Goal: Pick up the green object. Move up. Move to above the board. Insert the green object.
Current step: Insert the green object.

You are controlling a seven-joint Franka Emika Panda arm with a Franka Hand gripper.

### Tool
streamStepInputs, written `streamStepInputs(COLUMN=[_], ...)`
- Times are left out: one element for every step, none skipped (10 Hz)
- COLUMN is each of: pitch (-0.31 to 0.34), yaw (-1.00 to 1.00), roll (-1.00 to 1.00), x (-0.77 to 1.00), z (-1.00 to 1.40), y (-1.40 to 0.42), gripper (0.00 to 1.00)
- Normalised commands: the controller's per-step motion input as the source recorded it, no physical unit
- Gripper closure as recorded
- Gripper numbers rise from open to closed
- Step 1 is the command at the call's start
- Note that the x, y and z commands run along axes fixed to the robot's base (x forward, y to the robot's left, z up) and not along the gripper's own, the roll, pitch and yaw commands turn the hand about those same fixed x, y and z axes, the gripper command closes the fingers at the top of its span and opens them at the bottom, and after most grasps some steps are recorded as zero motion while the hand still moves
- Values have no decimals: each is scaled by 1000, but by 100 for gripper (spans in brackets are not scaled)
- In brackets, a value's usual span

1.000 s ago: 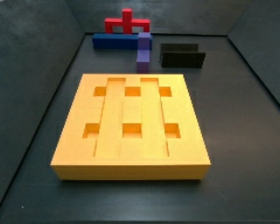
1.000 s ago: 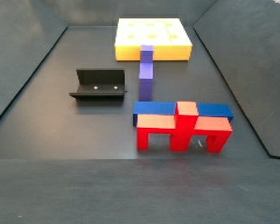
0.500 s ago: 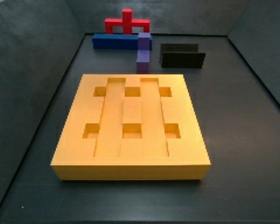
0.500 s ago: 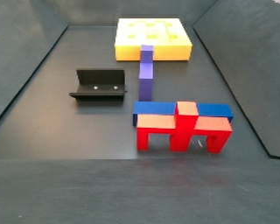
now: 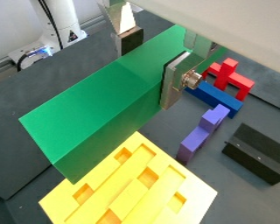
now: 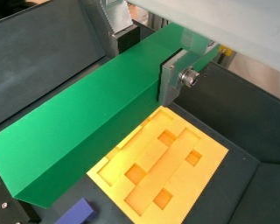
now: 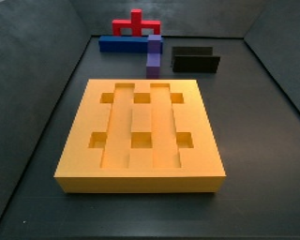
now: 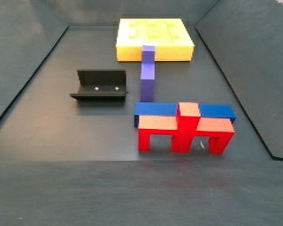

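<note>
Nothing on the floor has shifted since the earlier side views. The green bar [image 5: 108, 105] sits clamped in the gripper [image 5: 149, 57], held in the air above the board [image 6: 166, 162] in both wrist views. Farther off lie the purple bar [image 5: 199, 140], the fixture [image 5: 259, 150], and the blue bar [image 5: 220, 103].

The gripper [image 5: 149, 48] had flat, shiny silver metal fingers [image 5: 177, 80], and the green object [image 5: 101, 105] clamped between them looked smooth, matt and plastic in both wrist views. Under the gripper, the board [image 6: 166, 164] was a smooth, dull orange-yellow, like plastic, and the floor [image 7: 259, 131] around it was dark grey, matt and a little rough. Far from the gripper, the fixture [image 8: 99, 86] looked like dull black metal, while the purple bar [image 8: 148, 72], blue bar [image 8: 159, 110] and red piece [image 8: 186, 132] were smooth and plastic-looking.
</note>
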Motion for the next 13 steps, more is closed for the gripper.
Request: streamStepInputs(pitch=[0,-6,-83,-103,-51,-60,-19,-20,-1,0,3,0,0], yaw=[0,0,0,0,0,0,0,0,0,-9,-46,0,0], roll=[0,-80,-57,-150,-74,-33,0,0,6,39,10,-21,-51], x=[54,63,0,0,163,97,-60,-100,-197,-3,120,331,437], z=[-14,-123,-163,-683,-937,-1000,-1000,-1000,-1000,-1000,-1000,-1000,-886], y=[-9,0,0,-9,-226,-246,-197,-157,-94,0,0,0,0], gripper=[100,100,100,100,100,100,100,100,100,100,100,100,100])
